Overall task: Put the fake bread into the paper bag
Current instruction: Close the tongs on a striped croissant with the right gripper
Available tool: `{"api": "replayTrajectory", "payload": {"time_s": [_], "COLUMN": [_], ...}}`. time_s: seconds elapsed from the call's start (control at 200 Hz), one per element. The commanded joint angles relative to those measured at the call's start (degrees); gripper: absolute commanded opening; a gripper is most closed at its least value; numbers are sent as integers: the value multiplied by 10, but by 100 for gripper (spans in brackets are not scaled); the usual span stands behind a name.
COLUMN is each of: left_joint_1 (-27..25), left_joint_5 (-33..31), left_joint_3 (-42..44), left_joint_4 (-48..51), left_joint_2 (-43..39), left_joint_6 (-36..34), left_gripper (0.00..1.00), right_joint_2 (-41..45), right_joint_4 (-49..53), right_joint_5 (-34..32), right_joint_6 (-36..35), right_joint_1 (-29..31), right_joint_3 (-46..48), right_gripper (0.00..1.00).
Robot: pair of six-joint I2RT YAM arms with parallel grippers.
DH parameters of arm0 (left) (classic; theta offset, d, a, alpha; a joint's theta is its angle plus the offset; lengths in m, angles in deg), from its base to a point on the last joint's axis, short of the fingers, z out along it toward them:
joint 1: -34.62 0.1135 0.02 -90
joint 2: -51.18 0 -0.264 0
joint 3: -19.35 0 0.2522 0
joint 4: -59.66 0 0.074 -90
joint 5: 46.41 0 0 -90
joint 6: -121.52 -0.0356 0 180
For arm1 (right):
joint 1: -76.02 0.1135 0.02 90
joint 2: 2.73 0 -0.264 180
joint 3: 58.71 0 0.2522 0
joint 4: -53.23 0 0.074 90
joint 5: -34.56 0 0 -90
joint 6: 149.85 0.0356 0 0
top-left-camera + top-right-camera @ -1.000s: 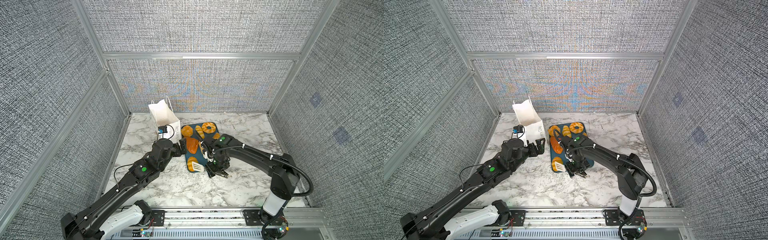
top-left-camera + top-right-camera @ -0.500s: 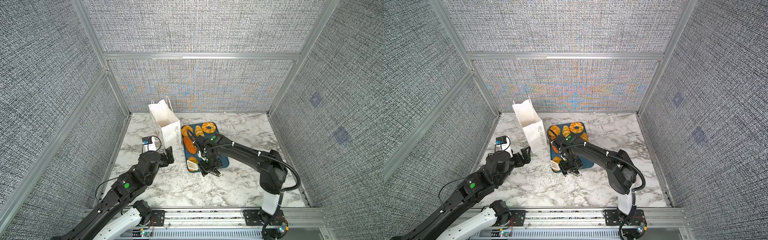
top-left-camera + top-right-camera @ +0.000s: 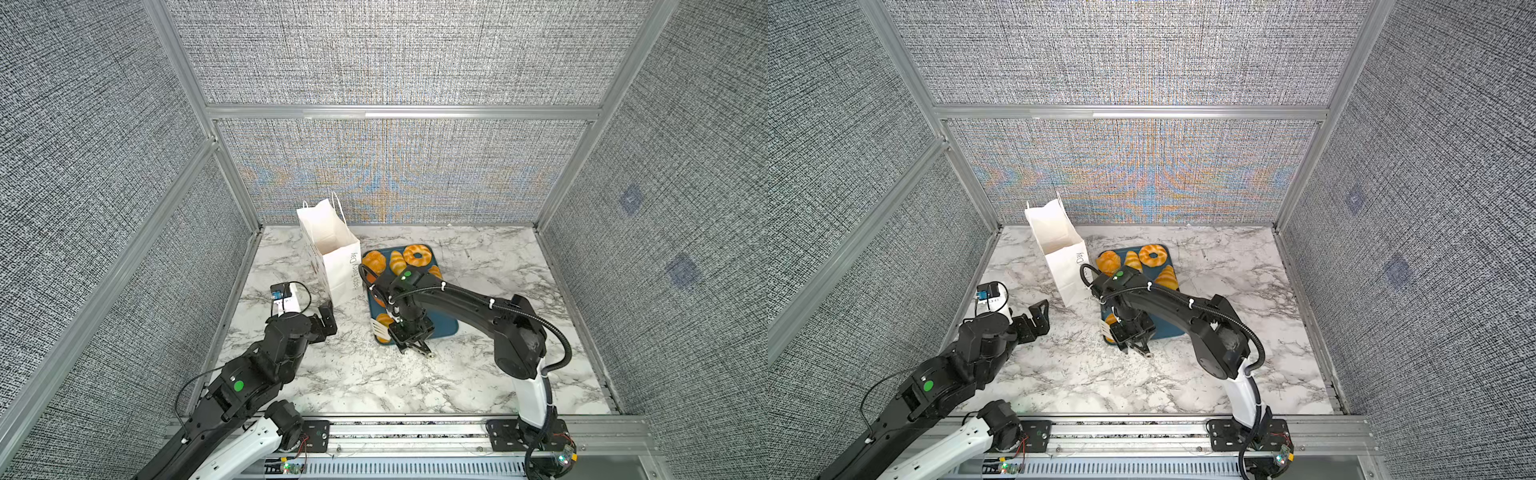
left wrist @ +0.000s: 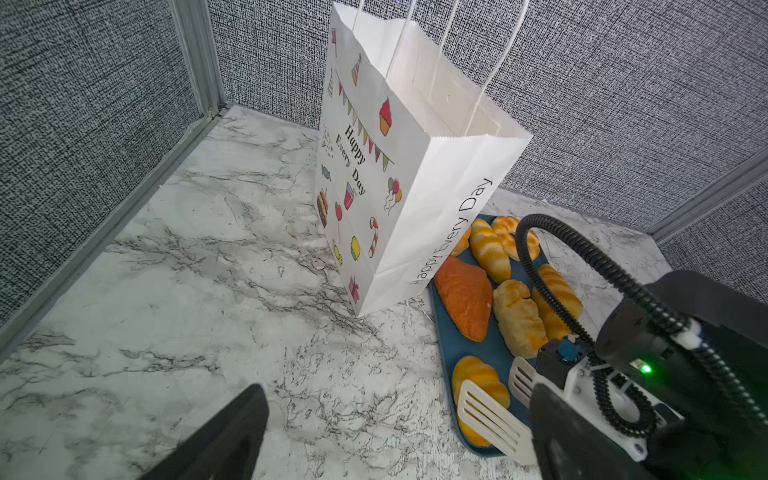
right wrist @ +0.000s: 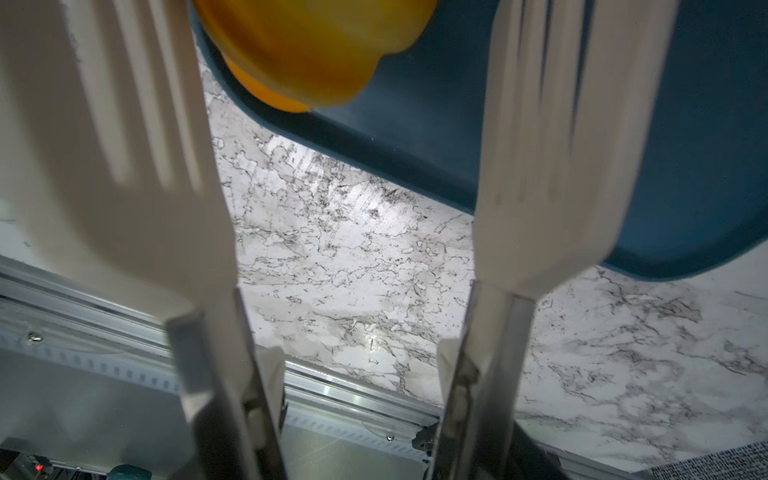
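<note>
right gripper point(image 3: 409, 334) clamps the white slotted tongs point(image 4: 490, 415) — blades apart, one on each side of a ridged roll point(image 4: 478, 378) at the teal tray's point(image 3: 444, 326) front-left corner. other fake bread point(image 3: 417, 254) lies on the tray. paper bag point(image 3: 336, 257) stands upright, mouth open, just beside the tray's left edge. left gripper point(image 3: 327, 319) spread wide, empty — well left of the tray.

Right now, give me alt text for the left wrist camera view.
A white paper bag stands open on a marble table, beside a teal tray of golden toy bread. White slotted tongs reach over the nearest roll.
</note>
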Motion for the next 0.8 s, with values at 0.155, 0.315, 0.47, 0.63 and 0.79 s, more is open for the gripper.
{"api": "replayTrajectory", "payload": {"time_s": [0.155,0.315,0.47,0.63,0.79], "left_joint_1": [1,1,1,1,1], "left_joint_5": [-19,-22,-23,-26,-37], "left_joint_3": [2,0,-2,-8,-13], "left_joint_4": [22,22,21,23,19], "left_joint_2": [-13,-15,-9,-3,-5], "left_joint_6": [6,8,10,12,6], "left_gripper": [99,99,99,99,99], "right_joint_2": [-8,5,17,50,88], "right_joint_4": [37,37,39,19,-1], "right_joint_5": [-17,-16,-19,-4,2], "right_joint_6": [-23,-43,-67,-93,-117], "right_joint_1": [0,-2,-8,-18,-30], "right_joint_3": [-11,3,18,40,58], "right_gripper": [45,41,36,32,31]}}
